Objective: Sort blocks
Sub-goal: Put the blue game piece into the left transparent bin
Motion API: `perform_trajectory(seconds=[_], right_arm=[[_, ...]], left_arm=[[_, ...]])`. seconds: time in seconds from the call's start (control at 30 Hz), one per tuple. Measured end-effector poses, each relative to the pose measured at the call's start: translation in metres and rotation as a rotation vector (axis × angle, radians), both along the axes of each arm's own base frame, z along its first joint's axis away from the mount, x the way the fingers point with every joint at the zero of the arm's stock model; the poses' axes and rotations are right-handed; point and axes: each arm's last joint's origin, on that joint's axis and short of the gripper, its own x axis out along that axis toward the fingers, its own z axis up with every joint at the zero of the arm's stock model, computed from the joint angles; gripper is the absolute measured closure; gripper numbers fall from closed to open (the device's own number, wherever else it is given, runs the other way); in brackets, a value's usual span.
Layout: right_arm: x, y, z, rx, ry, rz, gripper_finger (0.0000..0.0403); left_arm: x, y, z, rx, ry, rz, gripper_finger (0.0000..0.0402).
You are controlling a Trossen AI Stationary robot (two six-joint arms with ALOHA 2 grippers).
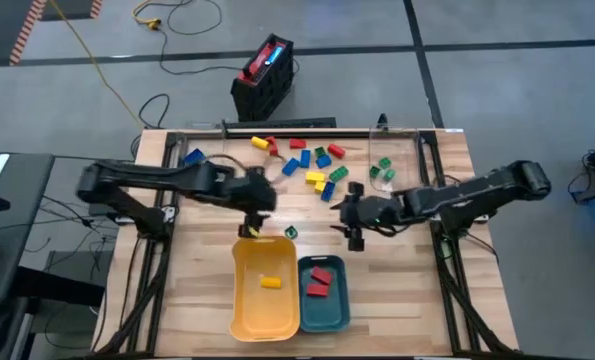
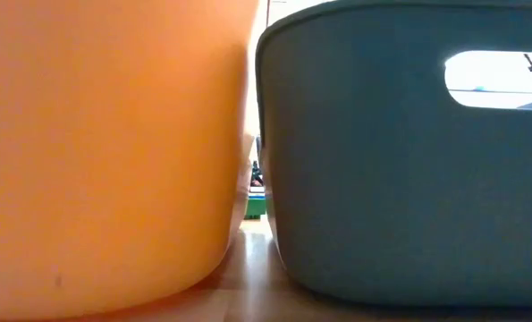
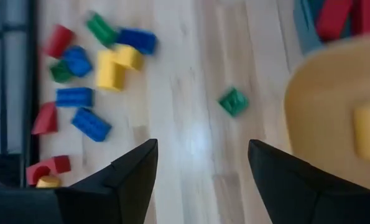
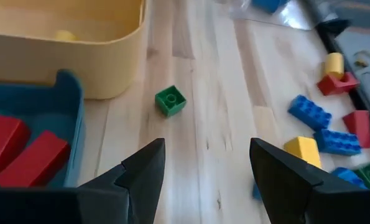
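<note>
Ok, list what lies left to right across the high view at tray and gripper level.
left gripper → yellow tray → lone green block → teal tray → right gripper

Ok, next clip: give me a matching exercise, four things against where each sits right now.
Things:
1. small yellow plastic block
2. two red plastic blocks
3. lone small green plastic block
4. open left gripper

Places:
A. inside the teal oblong tray
B. on bare wood just beyond both trays
C. above the yellow tray's far rim
D. inside the yellow oblong tray

Pairs: 1-D, 2-A, 3-B, 4-C
</note>
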Motion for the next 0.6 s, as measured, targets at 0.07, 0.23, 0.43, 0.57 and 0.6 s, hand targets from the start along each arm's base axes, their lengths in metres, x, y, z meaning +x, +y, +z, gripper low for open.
perform_trajectory(seconds=[0.07,0.23,0.43,0.57,0.6], right_arm=[[0.006,-0.011,0.005,0.008,-0.002,-0.002,0.0155],[0.012,-0.054,0.004,0.026,0.004,-0.023,0.0155],[0.019,-0.094,0.001,0.027,-0.084,-0.086,0.0155],[0.026,-0.099,0.001,-0.023,-0.124,-0.060,0.0155],[0.026,-0.098,0.001,-0.031,-0.130,-0.049,0.0155]], left_arm=[[-0.014,0.001,-0.003,-0.033,-0.084,0.041,0.0157],[-0.038,0.020,-0.008,0.046,-0.249,0.240,0.0157],[-0.038,0.076,-0.015,0.011,-0.260,0.444,0.0157],[-0.036,0.096,-0.018,-0.049,-0.262,0.409,0.0157],[-0.035,0.096,-0.019,-0.046,-0.258,0.399,0.0157]])
